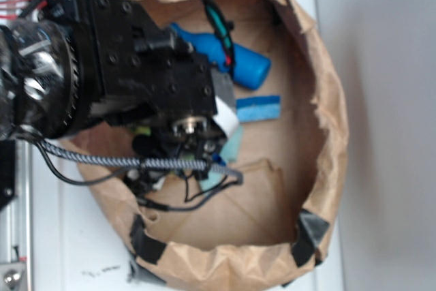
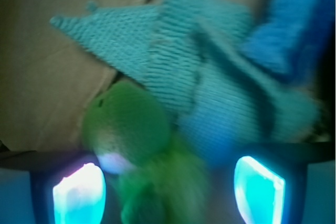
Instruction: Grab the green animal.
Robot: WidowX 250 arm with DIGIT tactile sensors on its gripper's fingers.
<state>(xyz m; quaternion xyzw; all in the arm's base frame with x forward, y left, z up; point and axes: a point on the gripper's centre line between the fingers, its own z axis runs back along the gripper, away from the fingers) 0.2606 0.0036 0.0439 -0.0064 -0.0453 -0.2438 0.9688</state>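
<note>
STEP: I am centring the spread-apart pincer (image 2: pixel 168 187) on the lime-green plush animal (image 2: pixel 139 140) | ADVICE: I am avoiding the teal woven rag (image 2: pixel 210 87).

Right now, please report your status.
Gripper open, low in paper bin. Green animal between fingers, not gripped. Teal cloth touching it behind.

Robotics lab setup: black robot arm (image 1: pixel 136 66) with exposed cabling over a taped brown-paper bin (image 1: pixel 320 141) on a white counter (image 1: pixel 82 250), frame centre.
</note>
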